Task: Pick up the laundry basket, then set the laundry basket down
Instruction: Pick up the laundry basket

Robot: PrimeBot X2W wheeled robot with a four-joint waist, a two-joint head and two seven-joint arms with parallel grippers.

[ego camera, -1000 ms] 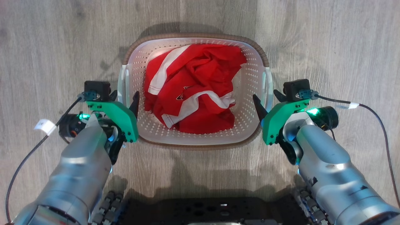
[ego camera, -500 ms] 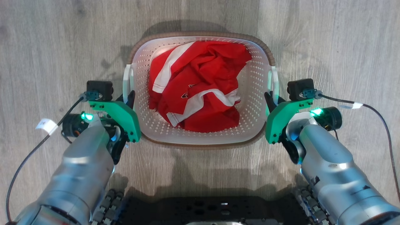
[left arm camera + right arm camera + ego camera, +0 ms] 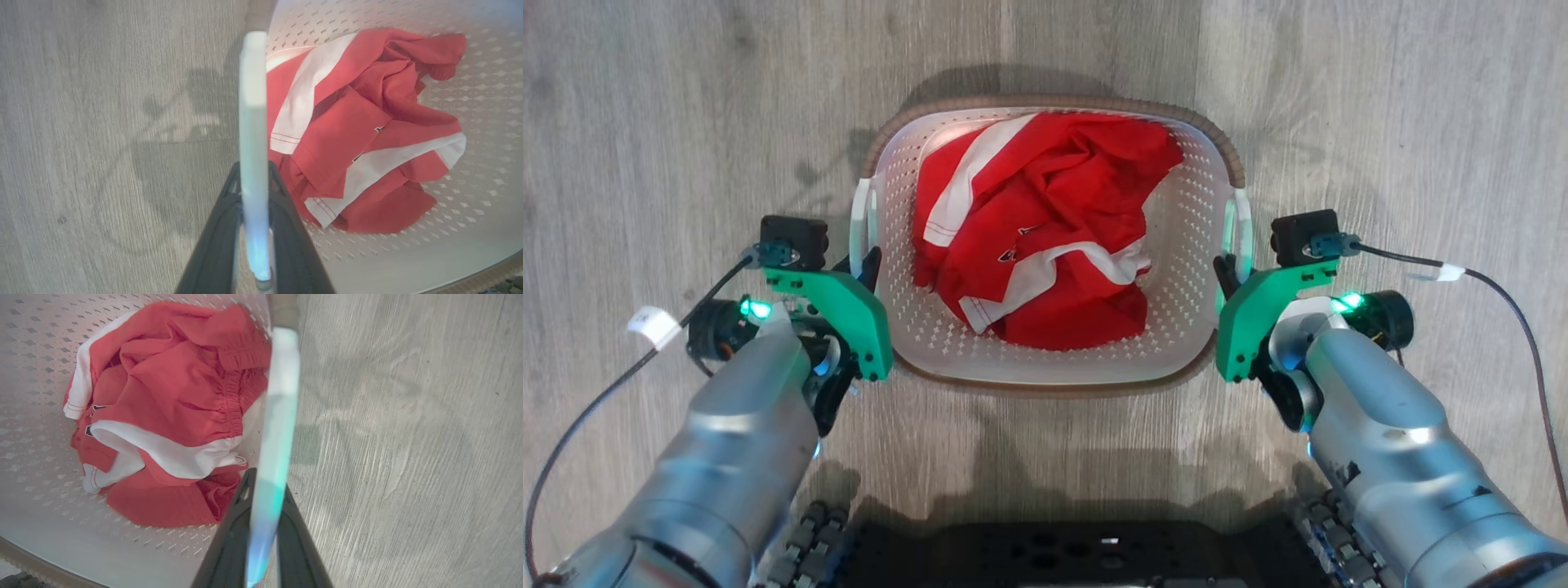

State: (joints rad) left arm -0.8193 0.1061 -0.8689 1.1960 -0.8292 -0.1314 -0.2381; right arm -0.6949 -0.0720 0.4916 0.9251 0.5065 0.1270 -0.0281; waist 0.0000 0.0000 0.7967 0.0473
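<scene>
Far left in the head view lies bare grey wood floor, with a black cable running to the left arm. The left fingers are closed on the white left handle of the basket. The left wrist view shows it plainly: the two dark fingers press either side of the handle bar, one outside the basket and one inside.

The basket sits in the middle, straight ahead of the robot's base, level, its brown rim facing up. Whether its bottom touches the floor cannot be told. A crumpled red garment with white stripes lies inside, nearer the far wall.

On the right, the right fingers are closed on the right handle in the same way. In the right wrist view the fingers pinch the pale bar between them, with the garment to one side and floor to the other. The right arm and its cable come last.
</scene>
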